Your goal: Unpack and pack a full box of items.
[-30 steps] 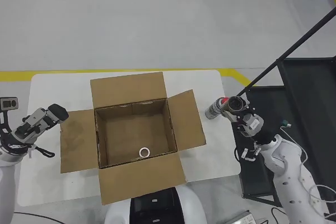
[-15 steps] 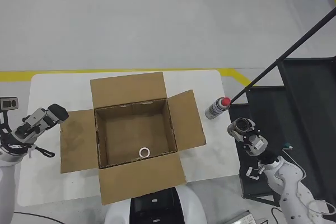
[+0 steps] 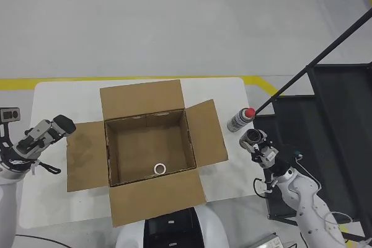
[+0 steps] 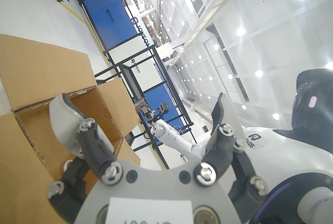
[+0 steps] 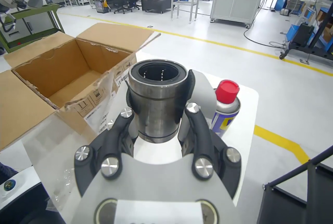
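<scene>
Since the steel sleeve point(image 5: 156, 105) looks heavy, rigid and slick, we favour the right gripper point(image 5: 160, 89) pinching mid-barrel, as now, right of the box point(image 3: 190, 139) beside the spray can point(image 3: 240, 119); left gripper point(image 4: 140, 105) spread.

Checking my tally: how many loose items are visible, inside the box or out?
3. A white ring on the box floor; a red-capped spray can on the table beside it; a metal cylinder in the jaws of the right gripper. Box walls may hide more.
</scene>
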`<state>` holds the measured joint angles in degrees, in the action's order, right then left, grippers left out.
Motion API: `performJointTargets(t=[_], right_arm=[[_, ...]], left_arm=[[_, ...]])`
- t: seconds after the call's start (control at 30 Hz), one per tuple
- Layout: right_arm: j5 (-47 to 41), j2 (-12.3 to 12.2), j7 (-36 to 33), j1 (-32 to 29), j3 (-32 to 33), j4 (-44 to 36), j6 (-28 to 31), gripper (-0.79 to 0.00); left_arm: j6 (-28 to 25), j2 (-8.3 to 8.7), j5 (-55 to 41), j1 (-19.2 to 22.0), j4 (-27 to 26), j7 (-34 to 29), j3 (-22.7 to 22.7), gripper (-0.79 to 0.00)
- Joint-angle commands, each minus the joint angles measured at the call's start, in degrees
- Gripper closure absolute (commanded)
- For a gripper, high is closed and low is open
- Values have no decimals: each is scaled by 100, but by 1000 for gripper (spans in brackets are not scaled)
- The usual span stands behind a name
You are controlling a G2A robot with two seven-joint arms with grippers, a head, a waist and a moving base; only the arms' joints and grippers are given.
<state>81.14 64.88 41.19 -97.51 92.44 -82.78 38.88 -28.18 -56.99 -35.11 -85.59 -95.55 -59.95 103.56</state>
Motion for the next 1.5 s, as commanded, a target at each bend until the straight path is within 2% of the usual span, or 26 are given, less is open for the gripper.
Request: performJointTargets(t=[0.0, 0.17, 0.4, 0.6, 0.8, 1.2, 1.23, 1.27, 1.3, 1.33, 1.47], right_arm=[[400, 30, 592, 184, -337, 575, -186, 0], [724, 120, 1458, 643, -844, 1987, -739, 0], [431, 285, 1805, 1327, -1247, 3401, -1320, 0], [477, 411, 1871, 1925, -1587, 4218, -1613, 0], [159, 560, 1990, 2412, -1794, 5013, -1623, 0], [33, 796, 2167, 2841, -2176, 5875, -1796, 0], [37, 805, 2205, 2851, -2195, 5922, -1801, -108], [64, 810, 2249, 2858, -2219, 5961, -1807, -357], [73, 813, 2328, 2857, -2237, 5985, -1758, -720], [72, 812, 2384, 2854, -2244, 6028, -1723, -785], [104, 804, 2555, 2849, -2274, 6133, -1710, -785]], left_arm=[[0, 0, 0, 0, 0, 0, 0, -785], [0, 0, 0, 0, 0, 0, 0, -785], [0, 0, 0, 0, 0, 0, 0, -785], [0, 0, 0, 0, 0, 0, 0, -785], [0, 0, 0, 0, 0, 0, 0, -785], [0, 0, 0, 0, 0, 0, 0, -785], [0, 0, 0, 0, 0, 0, 0, -785], [0, 0, 0, 0, 0, 0, 0, -785], [0, 0, 0, 0, 0, 0, 0, -785], [0, 0, 0, 0, 0, 0, 0, -785], [0, 0, 0, 0, 0, 0, 0, -785]])
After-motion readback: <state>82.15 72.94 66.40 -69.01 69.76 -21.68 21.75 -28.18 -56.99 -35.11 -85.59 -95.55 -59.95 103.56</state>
